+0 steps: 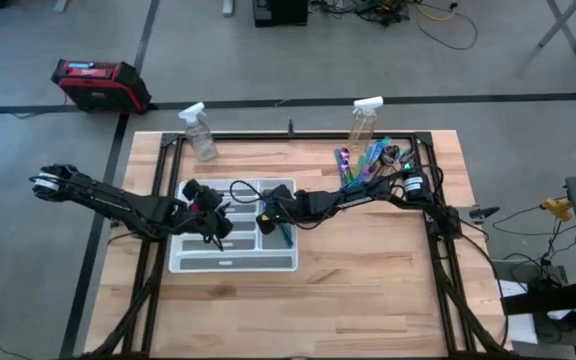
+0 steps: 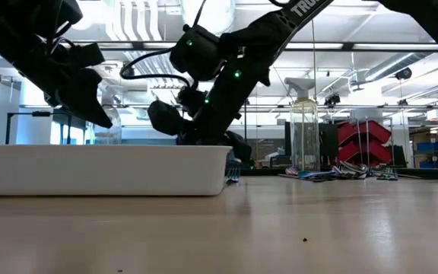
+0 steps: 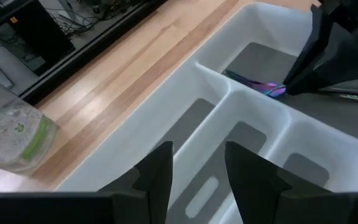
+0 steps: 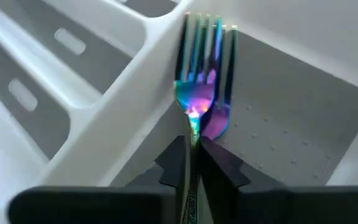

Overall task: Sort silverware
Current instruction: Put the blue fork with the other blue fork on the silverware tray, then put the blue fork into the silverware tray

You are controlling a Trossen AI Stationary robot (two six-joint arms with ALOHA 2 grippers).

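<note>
In the rightmost compartment of the white cutlery tray (image 4: 135, 81), you have an iridescent fork (image 4: 201, 93) lying tines-forward, its prongs resting up against the white divider wall and its handle running back between the fingers of your right gripper (image 4: 196, 165). Those fingers are pinched narrowly around the handle, so the fork reads as gripped, though the hold looks light. From above, your right gripper (image 1: 273, 215) sits over the tray's right side, with a teal sliver of the fork (image 1: 285, 233) showing just under it.

Most of the rest of the silverware (image 1: 368, 162) lies in a loose heap of teal, purple and magenta pieces near the table's far right, well apart from the tray and just beside a clear spray bottle (image 1: 364, 120).

Your left gripper (image 3: 194, 180) hangs over the tray's left compartments with its fingers spread and nothing between them; from overhead it (image 1: 208, 215) is over the tray's left half. A second spray bottle (image 1: 197, 130) stands beyond the tray on the wooden table (image 1: 368, 290). A red case (image 1: 98, 85) sits on the floor past the table.
</note>
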